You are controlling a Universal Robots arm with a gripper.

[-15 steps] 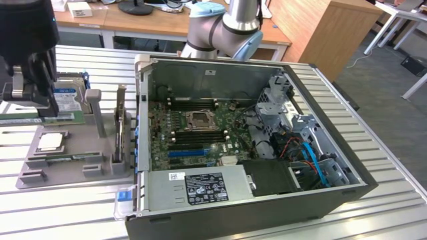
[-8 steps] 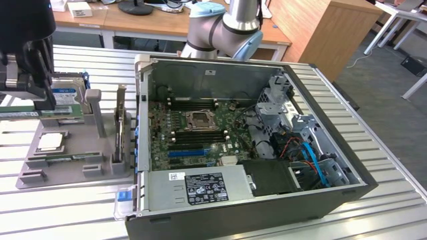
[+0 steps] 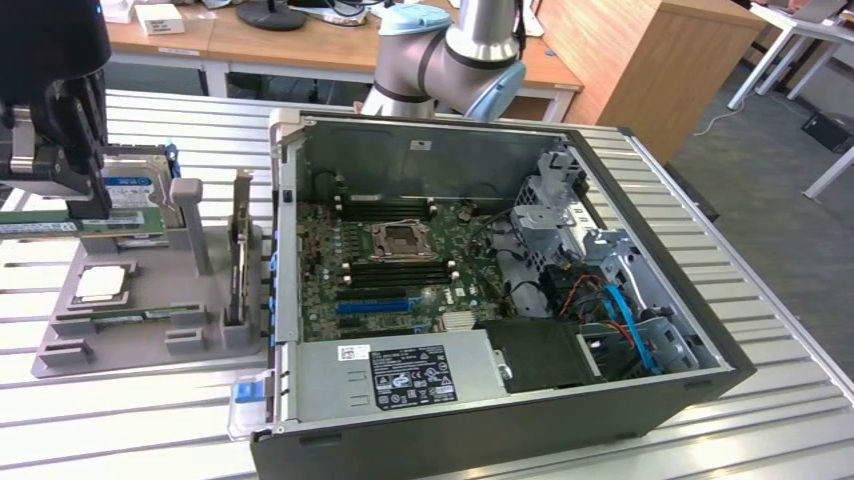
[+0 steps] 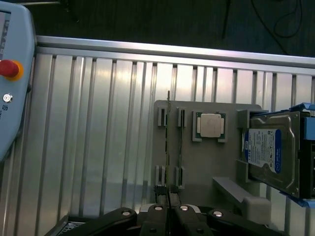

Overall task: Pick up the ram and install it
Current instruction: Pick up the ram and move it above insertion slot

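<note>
The ram (image 3: 40,227) is a thin green stick lying level above the grey parts holder (image 3: 134,340) at the exterior view's left. My black gripper (image 3: 94,215) is shut on it from above. In the wrist view the ram (image 4: 168,137) runs edge-on out from my gripper (image 4: 168,204), over the holder (image 4: 206,162). A second green stick (image 4: 180,142) sits beside it in the holder's slots and lies low on the holder (image 3: 127,316) in the exterior view. The open computer case (image 3: 441,140) stands to the exterior view's right, with the motherboard (image 3: 387,290) and its black memory slots (image 3: 390,212) exposed.
The holder also carries a CPU (image 4: 210,125), a blue-labelled hard drive (image 4: 268,152) and an upright expansion card (image 3: 240,250). A teach pendant with a red button (image 4: 9,68) lies on the slatted metal table (image 4: 98,123). The arm's base (image 3: 454,60) rises behind the case.
</note>
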